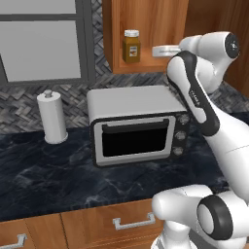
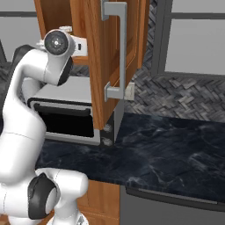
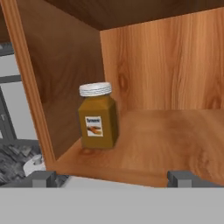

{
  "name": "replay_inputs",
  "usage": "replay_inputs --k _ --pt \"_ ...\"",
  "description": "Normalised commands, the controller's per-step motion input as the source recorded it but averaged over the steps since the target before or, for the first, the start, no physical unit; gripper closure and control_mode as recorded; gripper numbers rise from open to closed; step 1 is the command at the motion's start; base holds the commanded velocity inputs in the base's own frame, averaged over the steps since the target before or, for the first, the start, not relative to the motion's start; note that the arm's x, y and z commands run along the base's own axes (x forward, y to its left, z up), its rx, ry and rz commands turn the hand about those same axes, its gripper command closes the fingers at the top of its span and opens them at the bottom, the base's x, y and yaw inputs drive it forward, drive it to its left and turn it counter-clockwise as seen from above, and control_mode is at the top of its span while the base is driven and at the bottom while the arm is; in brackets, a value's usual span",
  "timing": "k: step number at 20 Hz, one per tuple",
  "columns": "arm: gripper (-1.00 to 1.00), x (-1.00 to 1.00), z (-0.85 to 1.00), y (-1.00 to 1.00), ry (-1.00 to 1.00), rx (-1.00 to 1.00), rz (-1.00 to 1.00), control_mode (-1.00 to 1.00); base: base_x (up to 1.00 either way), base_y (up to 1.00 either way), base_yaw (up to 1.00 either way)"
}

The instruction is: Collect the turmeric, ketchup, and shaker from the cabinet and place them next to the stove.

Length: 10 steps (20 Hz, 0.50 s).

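Pincer (image 3: 113, 178) nearest the lens in the hand view: two dark tips standing far apart at the bottom edge, spread wide, nothing between them. The tips sit just outside the front lip of the cabinet (image 3: 166, 65) shelf.

Turmeric (image 3: 98, 116): squat amber jar, white lid, white label facing the hand. Stands upright on the shelf board, long axis vertical, toward the left side of the compartment, near the left wall but not touching it as far as I can tell. From the pincer it lies ahead and to the left of the midline between the tips, closer to the left tip than the right. In the left base view the same jar (image 1: 131, 46) sits at the shelf's left end, with the hand level with it to the right, apart from it.

Judgement: the coming move turns on that sideways offset. The hand needs to shift or swing left before going in, so the jar falls between the tips.

Outward: below the cabinet, a silver toaster oven (image 1: 136, 125) on the dark marbled tabletop (image 1: 44, 175); white paper-towel roll (image 1: 52, 117) to its left. Open cabinet door (image 2: 115, 57) in the right base view.
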Motion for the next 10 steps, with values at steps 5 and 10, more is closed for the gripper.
replay_inputs --k 5,10 --pt "-1.00 0.40 0.14 0.00 0.00 -0.02 0.04 -1.00 0.00 0.00 0.00" --pt "-1.00 0.28 0.00 0.00 -0.03 0.00 0.08 -1.00 0.00 0.00 0.00"
